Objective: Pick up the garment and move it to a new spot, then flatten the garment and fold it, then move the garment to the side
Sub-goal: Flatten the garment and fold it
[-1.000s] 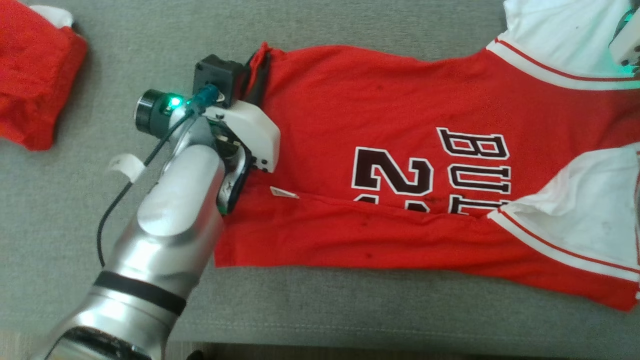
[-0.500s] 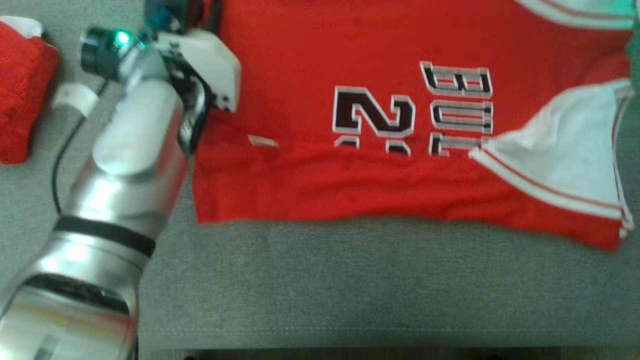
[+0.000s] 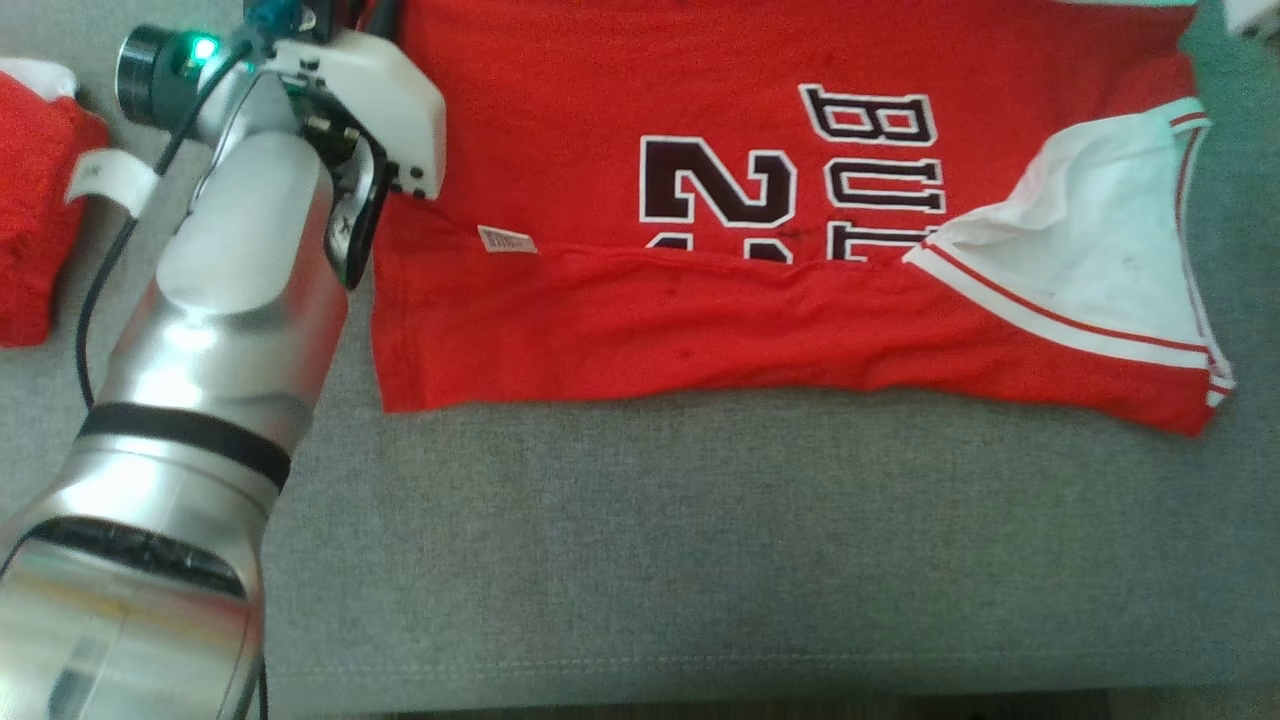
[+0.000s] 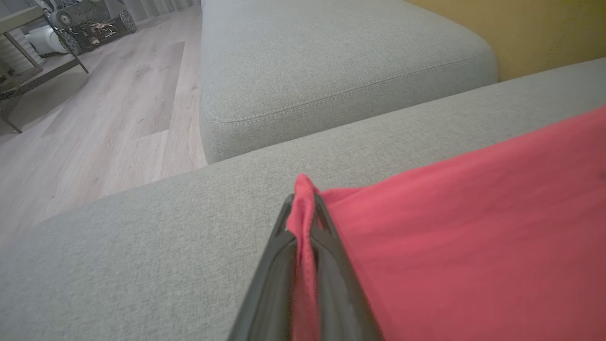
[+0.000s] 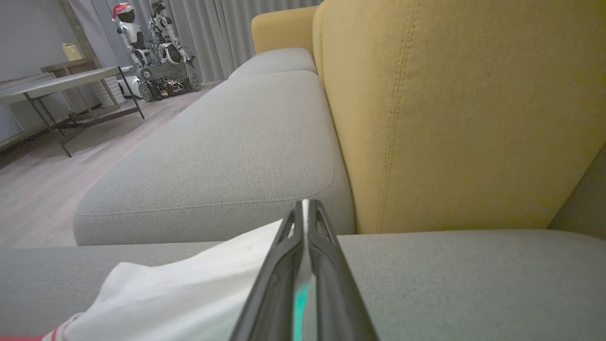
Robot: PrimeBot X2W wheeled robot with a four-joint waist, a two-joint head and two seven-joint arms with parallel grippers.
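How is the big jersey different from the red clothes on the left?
The jersey lies spread out, showing a number and letters; the other red garment sits bunched, plain. The left gripper pinches the jersey; nothing grips the other one. Both are red and white, on the sofa.

The left gripper (image 4: 303, 210) has its dark jaws pinched on a bunched edge of the red fabric garment (image 4: 473, 227), above the grey upholstered sofa seat (image 4: 142, 255); pale wooden floor (image 4: 94, 118) lies beyond.
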